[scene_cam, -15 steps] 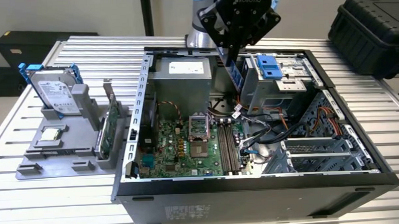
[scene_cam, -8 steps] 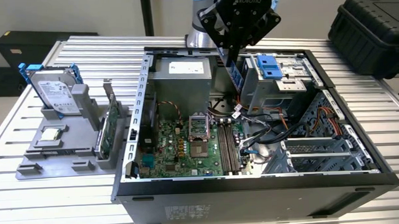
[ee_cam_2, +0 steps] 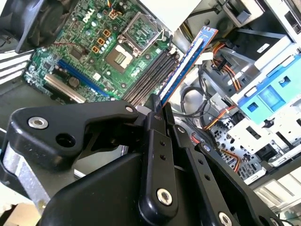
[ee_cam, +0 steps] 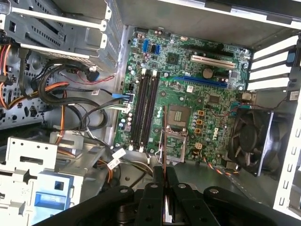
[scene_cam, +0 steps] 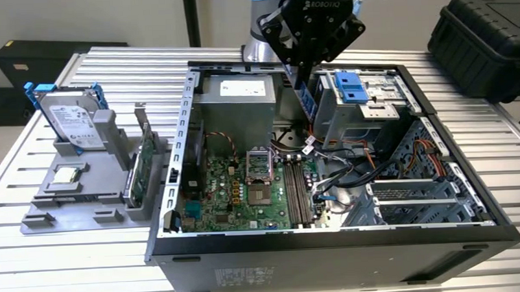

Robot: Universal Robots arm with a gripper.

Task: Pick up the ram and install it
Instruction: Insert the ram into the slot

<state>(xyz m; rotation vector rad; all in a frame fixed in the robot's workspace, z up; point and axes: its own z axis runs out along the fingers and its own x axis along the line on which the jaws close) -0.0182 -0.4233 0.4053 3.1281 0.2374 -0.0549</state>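
Note:
My black gripper (scene_cam: 303, 76) hangs over the open computer case (scene_cam: 332, 237) and is shut on the ram (scene_cam: 307, 104), a thin blue stick that points down from its fingers into the case. In the second wrist view the ram (ee_cam_2: 186, 59) reaches out from the gripper (ee_cam_2: 157, 107) above the motherboard (ee_cam_2: 89, 42), close to the dark memory slots (ee_cam_2: 149, 77). The first wrist view has the ram (ee_cam: 164, 136) edge-on, in line beside the processor socket (ee_cam: 178, 117), with the memory slots (ee_cam: 143, 110) a little to one side of it.
On the exterior view's left a grey holder (scene_cam: 50, 215) carries a hard drive (scene_cam: 69, 117), a square silver chip (scene_cam: 66, 177) and a green card (scene_cam: 138, 171). Cables (scene_cam: 348, 172), a blue drive bay (scene_cam: 351, 87), the power supply (scene_cam: 237, 104) and a fan (ee_cam: 249, 139) crowd the case.

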